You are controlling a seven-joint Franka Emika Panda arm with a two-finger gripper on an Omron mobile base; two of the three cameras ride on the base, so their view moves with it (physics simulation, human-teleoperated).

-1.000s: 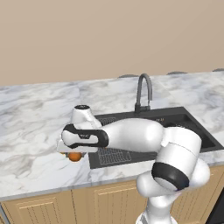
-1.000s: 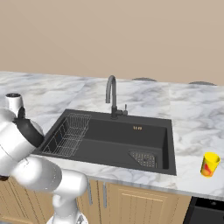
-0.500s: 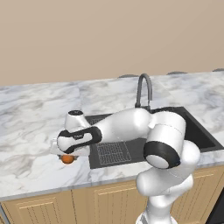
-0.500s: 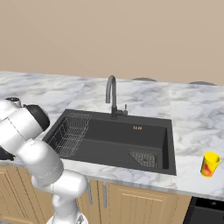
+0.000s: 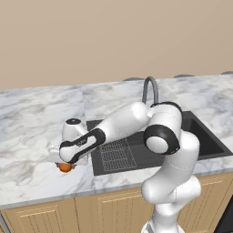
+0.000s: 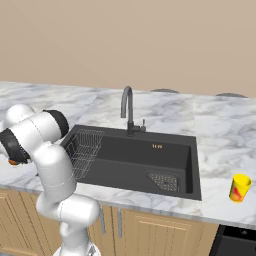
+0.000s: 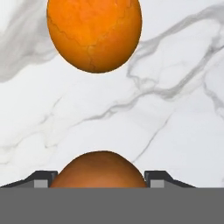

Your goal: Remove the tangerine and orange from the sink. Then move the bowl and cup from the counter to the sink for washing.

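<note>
On the counter point(image 5: 32, 132) left of the sink point(image 6: 150, 157), the gripper point(image 5: 67, 164) hangs low, its jaws spread wide around an orange fruit point(image 5: 66, 167). A second fruit point(image 7: 94, 33) lies just ahead on the marble. If released from any height, the round fruit could roll, bump its neighbour or run toward the counter edge. Far right, the yellow cup point(image 6: 239, 188) waits.

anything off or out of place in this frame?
Nothing stands out. Both orange fruits are out of the sink on the counter: one lies free, the other sits between the pincer fingers. The cup stands upright.
</note>
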